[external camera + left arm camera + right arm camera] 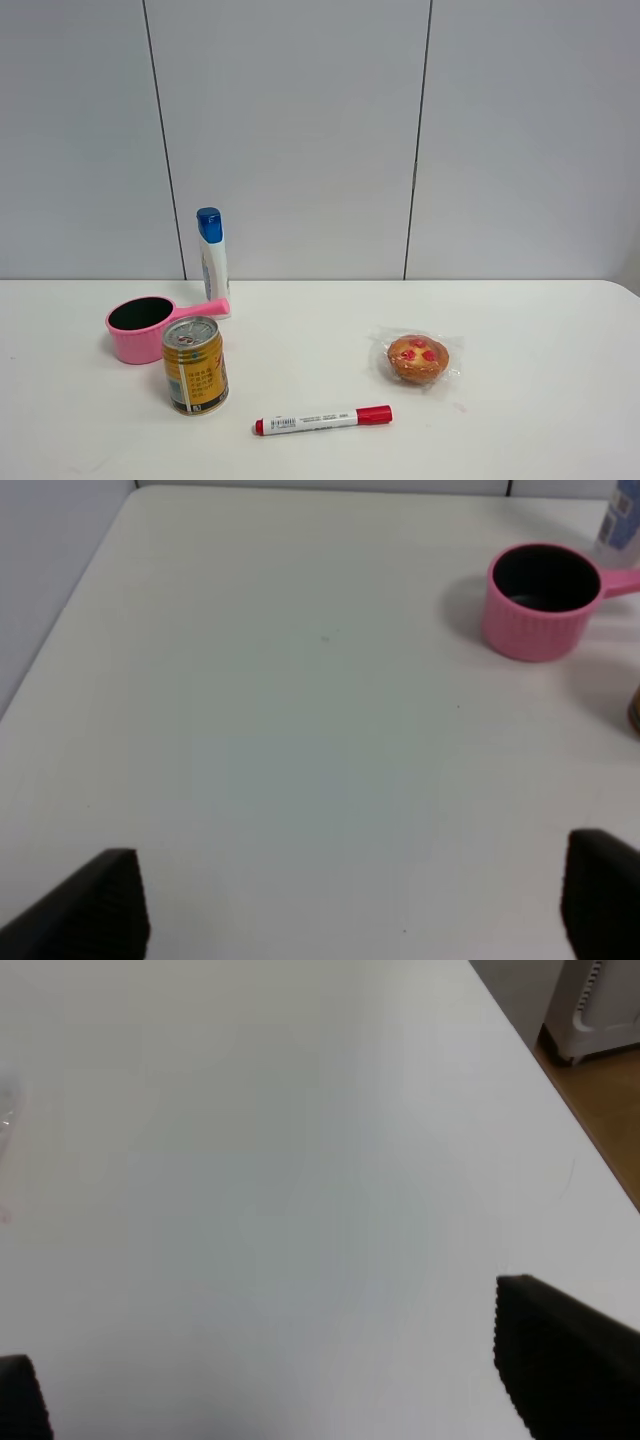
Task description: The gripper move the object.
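The tall slim white bottle [212,260] with a blue cap stands upright at the back left of the white table [520,420], just behind the pink cup's handle. A sliver of it shows in the left wrist view [621,522]. Neither gripper shows in the exterior high view. My left gripper [350,900] is open and empty over bare table, well short of the bottle, with its black fingertips [100,905] far apart. My right gripper [290,1380] is open and empty over bare table near the table's right edge.
A pink cup [142,328] with a handle sits left, also in the left wrist view [540,600]. A gold drink can [195,365] stands in front of it. A red-capped white marker [322,419] lies at the front. A wrapped muffin [417,358] sits right of centre.
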`<state>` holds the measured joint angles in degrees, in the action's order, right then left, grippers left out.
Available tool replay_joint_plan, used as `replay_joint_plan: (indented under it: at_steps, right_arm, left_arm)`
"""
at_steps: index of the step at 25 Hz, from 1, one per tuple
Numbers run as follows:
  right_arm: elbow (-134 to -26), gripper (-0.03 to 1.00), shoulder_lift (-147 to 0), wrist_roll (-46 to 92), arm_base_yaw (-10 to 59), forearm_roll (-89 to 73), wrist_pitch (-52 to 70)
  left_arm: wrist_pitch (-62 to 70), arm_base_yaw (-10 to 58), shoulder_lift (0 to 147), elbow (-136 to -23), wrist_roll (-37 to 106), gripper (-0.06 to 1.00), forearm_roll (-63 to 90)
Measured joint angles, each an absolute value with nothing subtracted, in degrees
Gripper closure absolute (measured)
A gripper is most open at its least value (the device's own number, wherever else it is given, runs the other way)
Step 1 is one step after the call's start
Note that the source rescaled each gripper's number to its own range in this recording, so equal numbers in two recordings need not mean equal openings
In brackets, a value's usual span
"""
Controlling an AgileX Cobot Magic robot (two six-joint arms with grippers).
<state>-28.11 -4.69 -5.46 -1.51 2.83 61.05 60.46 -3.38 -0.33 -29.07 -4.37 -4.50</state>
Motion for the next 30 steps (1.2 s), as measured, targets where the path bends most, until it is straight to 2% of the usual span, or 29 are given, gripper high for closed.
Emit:
replay_joint_plan:
  at_steps: [30]
  right_arm:
    - [-28.1, 0.02, 0.1, -5.5, -1.5, 2.4, 61.0]
  left_arm:
    - [60.5, -3.4, -0.3, -29.1, -4.4, -0.06, -4.5]
